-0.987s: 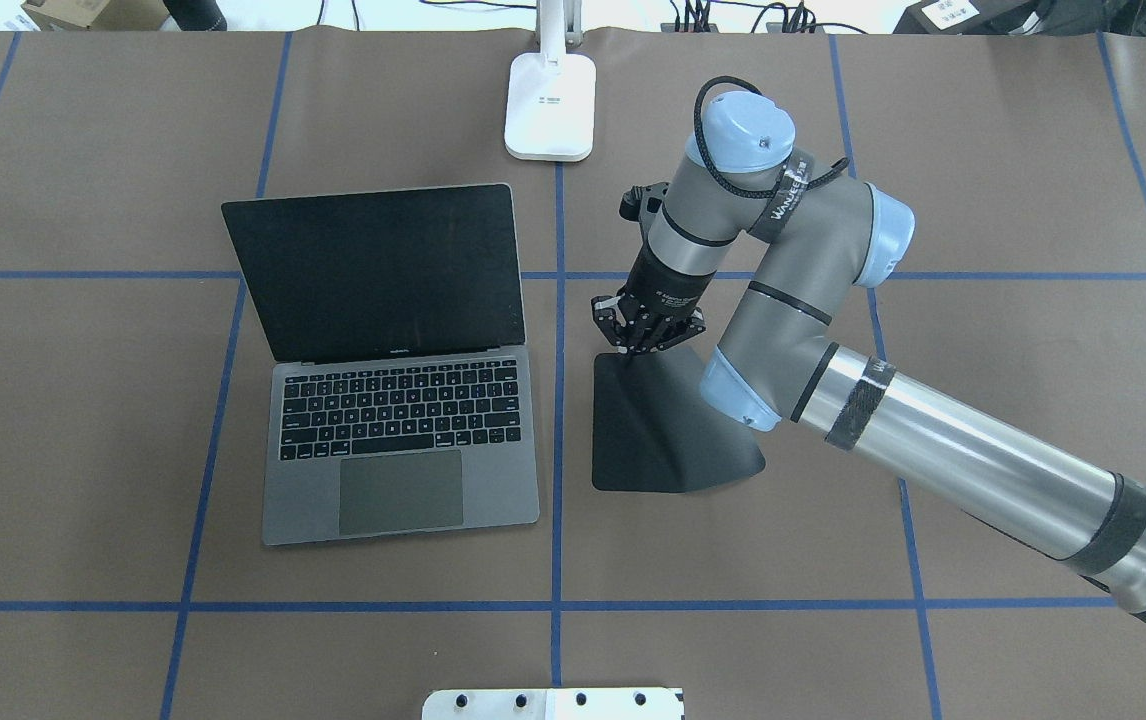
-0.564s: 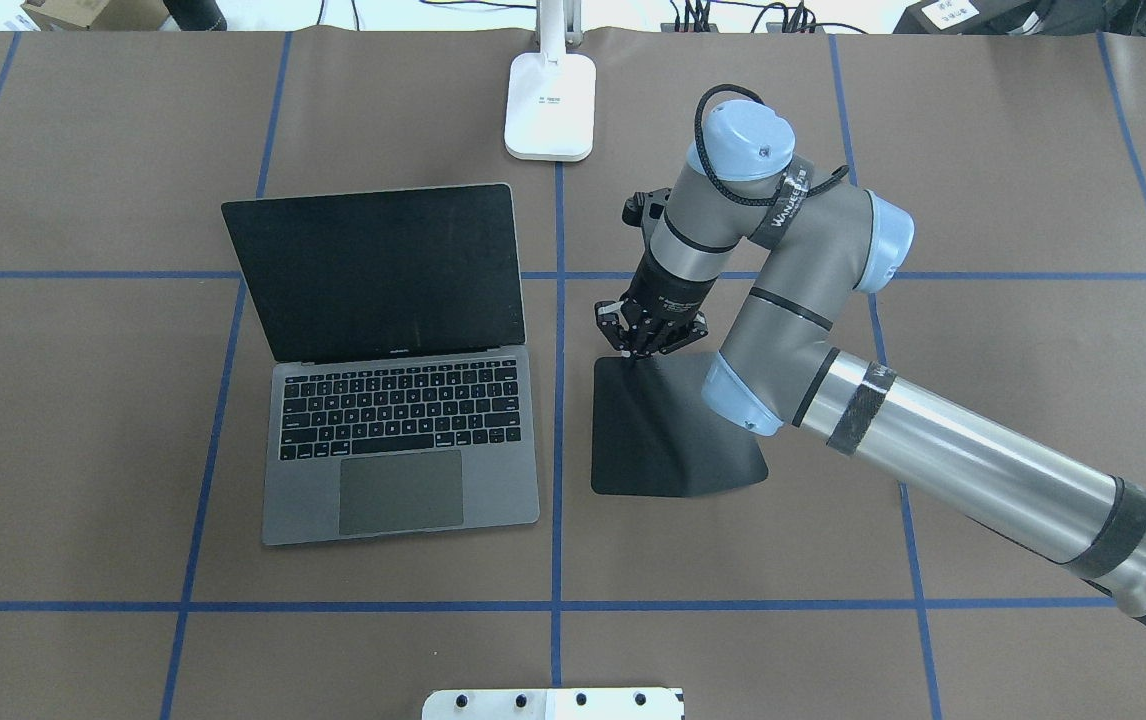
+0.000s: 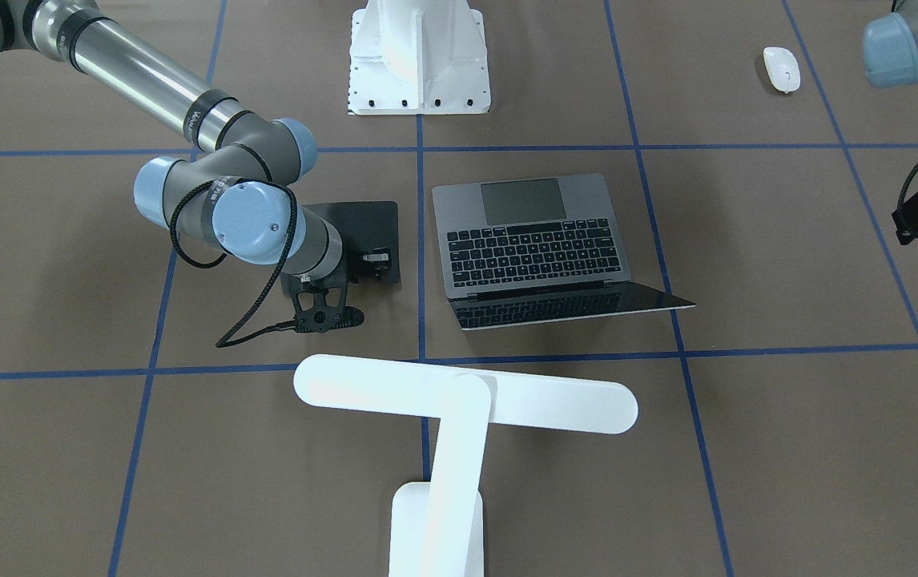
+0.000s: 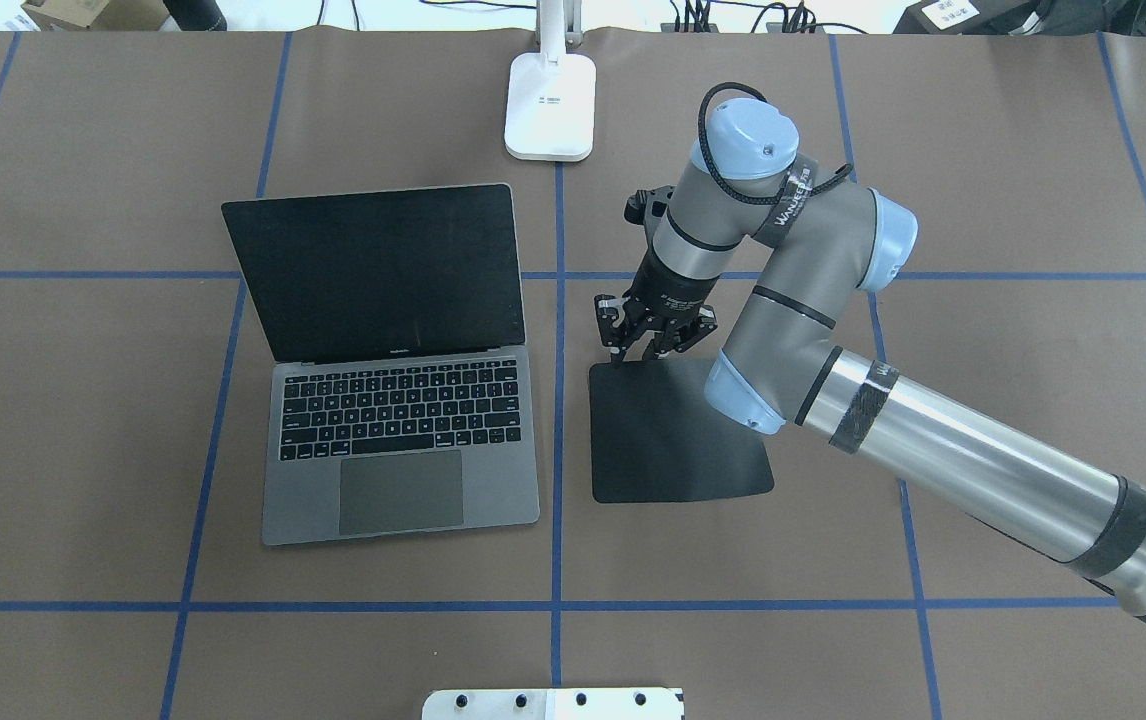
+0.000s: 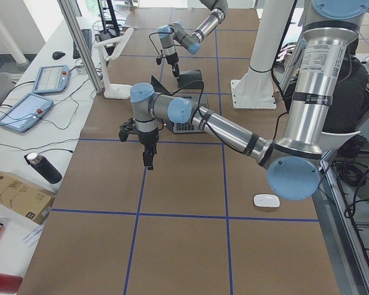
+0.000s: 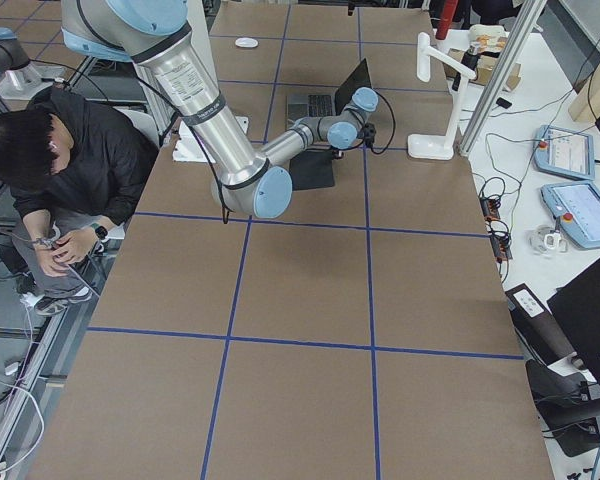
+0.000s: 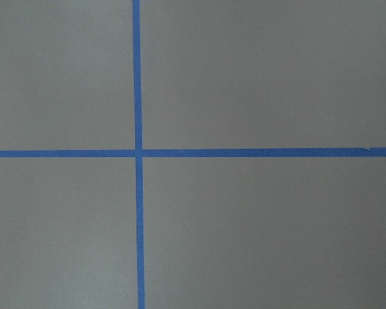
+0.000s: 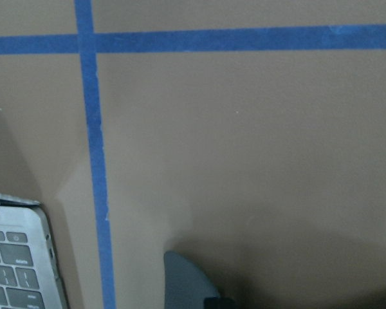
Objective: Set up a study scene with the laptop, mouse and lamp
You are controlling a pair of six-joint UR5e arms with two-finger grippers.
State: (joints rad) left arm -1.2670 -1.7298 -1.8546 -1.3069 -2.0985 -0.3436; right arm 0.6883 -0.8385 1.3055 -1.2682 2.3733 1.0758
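Currently, the laptop (image 4: 401, 450) sits left of centre in the overhead view, lid up with its dark screen toward the top of the frame and its trackpad toward the bottom. Just to its right, across a blue tape line (image 4: 558, 300), a black mat (image 4: 668, 440) lies flat on the brown tabletop (image 4: 83, 450). The right fingers (image 4: 617, 348) hang over the mat's upper edge, near its upper left corner; they are spread apart and hold nothing. Whether they touch the mat is hard to tell. The right wrist view shows one rounded corner of the mat at the bottom of the frame and a corner of the laptop's keyboard at lower left. The lamp (image 3: 459, 393) stands at the top centre of the overhead view, beyond the laptop's screen, and its long bar head fills the lower centre of the front-facing view. The mouse (image 3: 782, 70) lies in the upper right of the front-facing view, well apart from the laptop and close to the left arm's blue joint. The left fingers (image 5: 147, 161) point down over bare tabletop in the left-side view, left of centre, and I cannot tell whether they are parted or closed. The left wrist view shows only two crossing tape lines. A white pedestal (image 3: 419, 56) stands at the top centre of the front-facing view.
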